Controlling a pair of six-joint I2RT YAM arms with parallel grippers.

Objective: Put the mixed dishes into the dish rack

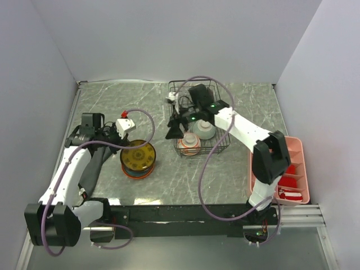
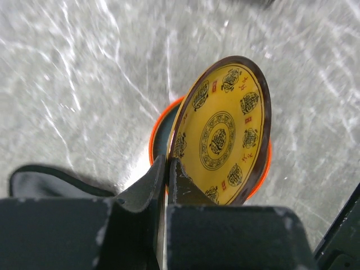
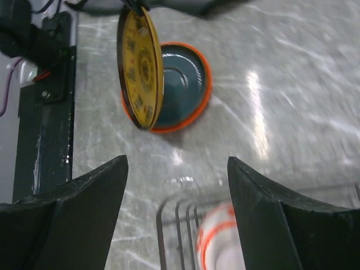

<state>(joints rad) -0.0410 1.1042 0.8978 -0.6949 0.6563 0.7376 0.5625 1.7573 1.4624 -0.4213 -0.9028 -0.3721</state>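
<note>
Left gripper (image 2: 167,169) was pinching the rim of a yellow plate (image 2: 222,132) with a dark brown edge and ornate medallions, tipped up on edge over the teal plate (image 3: 183,84). Right gripper (image 3: 175,169) hung with fingers spread wide above the dish rack (image 1: 185,83).

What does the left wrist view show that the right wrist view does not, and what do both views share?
Only the left wrist view: a close view of the left pincer shut on the edge of the yellow plate.
Only the right wrist view: the open, empty right pincer, some wires of the dish rack, and a blurred white and red bowl.
Both: the yellow plate on edge, with the teal plate behind it.
</note>
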